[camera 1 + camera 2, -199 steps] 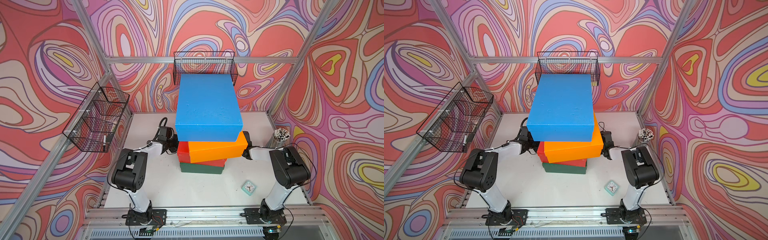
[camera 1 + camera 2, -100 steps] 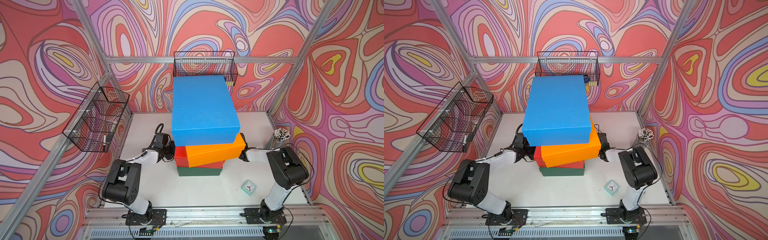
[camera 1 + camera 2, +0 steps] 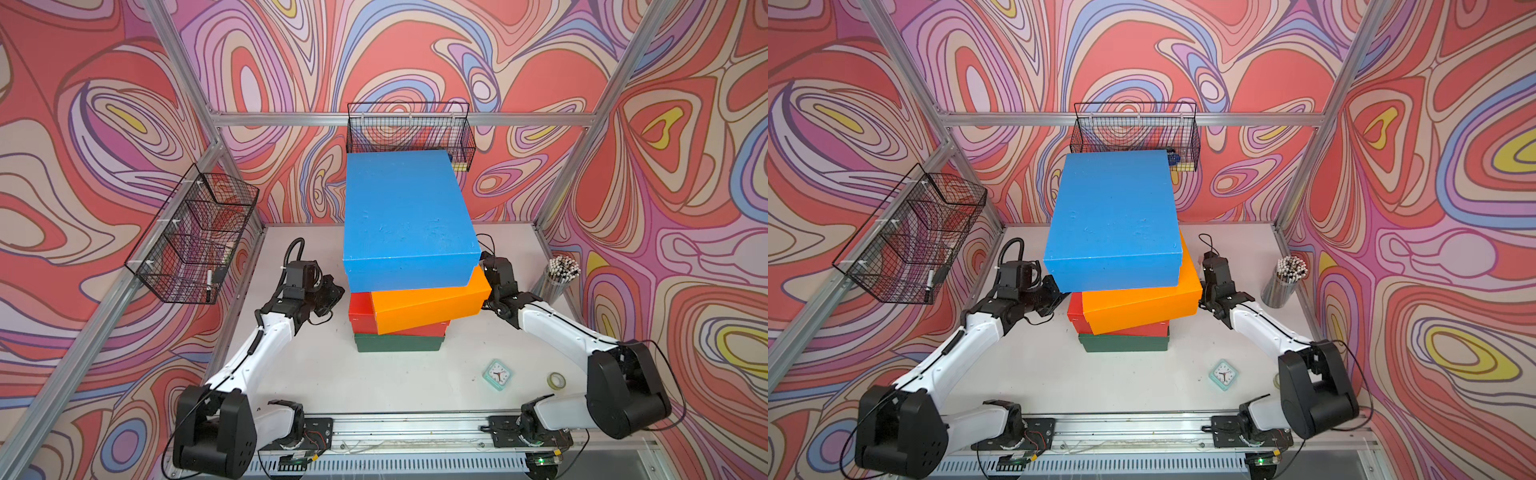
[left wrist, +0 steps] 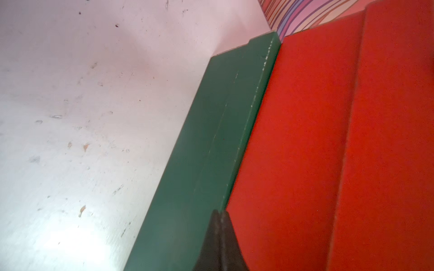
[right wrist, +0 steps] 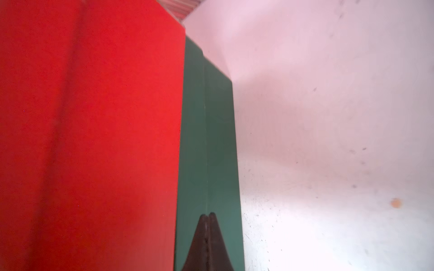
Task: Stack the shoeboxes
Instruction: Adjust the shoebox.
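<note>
A: While four shoeboxes (image 3: 1133, 307) sit piled mid table (image 3: 316, 374), what's the order, btm up?
B: Lowest is green box (image 3: 399, 344), then red box (image 3: 359, 309), orange box (image 3: 428, 305) twisted askew on that, blue box (image 3: 407, 216) up top.
A: Grippers?
B: Both empty. On left gripper (image 4: 218, 214) tips pressed together, right at green/red seam. On right gripper (image 5: 207, 214) tips together too, close by green's side wall. Mint clock (image 3: 496, 374) sits apart, nr front.

Centre: tall stack of blue, orange, red, green cardboard shoeboxes (image 3: 415, 307), blocks crossing. White desk (image 3: 374, 386) front open, bar small mint-green square clock (image 3: 497, 375), yellowish tape roll (image 3: 555, 380). Right edge: metal pencil cup (image 3: 555, 282).
</note>
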`<state>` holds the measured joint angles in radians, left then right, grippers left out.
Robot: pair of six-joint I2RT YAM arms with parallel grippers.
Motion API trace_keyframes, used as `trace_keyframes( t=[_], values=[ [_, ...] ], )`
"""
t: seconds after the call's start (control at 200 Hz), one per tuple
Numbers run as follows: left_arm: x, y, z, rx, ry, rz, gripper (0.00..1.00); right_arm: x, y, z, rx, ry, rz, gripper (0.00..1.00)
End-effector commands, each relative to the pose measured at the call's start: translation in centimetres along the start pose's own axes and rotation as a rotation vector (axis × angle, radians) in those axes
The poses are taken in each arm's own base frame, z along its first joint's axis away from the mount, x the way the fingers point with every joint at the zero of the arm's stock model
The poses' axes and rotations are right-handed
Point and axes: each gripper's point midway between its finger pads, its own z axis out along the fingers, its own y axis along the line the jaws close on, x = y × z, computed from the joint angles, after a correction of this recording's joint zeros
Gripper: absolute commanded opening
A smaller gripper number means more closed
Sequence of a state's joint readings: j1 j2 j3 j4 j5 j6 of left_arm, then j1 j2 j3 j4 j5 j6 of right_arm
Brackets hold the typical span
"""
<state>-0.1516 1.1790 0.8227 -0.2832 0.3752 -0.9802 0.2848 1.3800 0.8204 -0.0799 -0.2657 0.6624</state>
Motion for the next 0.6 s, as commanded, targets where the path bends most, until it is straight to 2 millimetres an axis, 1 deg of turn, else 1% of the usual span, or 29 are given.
trace_keyframes(
  t=[0.0,0.095,0.19,0.27,0.466,0.596],
  values=[
    [1.8,1.7,-1.3,-0.051,0.037,-0.034,0.02,0.0,1.1,-0.2,-0.048,0.034,-0.021,0.0],
    [2.4,1.9,-2.6,-0.05,0.031,-0.045,0.02,0.4,2.6,0.6,-0.129,0.088,0.006,0.0],
    [2.7,1.7,-3.6,-0.032,0.014,-0.055,0.02,0.5,3.1,1.1,-0.163,0.1,0.032,0.0],
    [3.2,1.3,-4.1,-0.017,0.012,-0.056,0.03,0.1,3.4,0.9,-0.175,0.088,0.032,0.0],
    [4.5,0.3,-3.7,-0.006,0.033,-0.044,0.02,-0.5,4.2,0.5,-0.191,0.075,0.026,0.0],
    [4.6,-0.4,-3.6,0.0,0.029,-0.032,0.03,-0.5,4.3,0.7,-0.199,0.081,0.032,0.0]
  ],
)
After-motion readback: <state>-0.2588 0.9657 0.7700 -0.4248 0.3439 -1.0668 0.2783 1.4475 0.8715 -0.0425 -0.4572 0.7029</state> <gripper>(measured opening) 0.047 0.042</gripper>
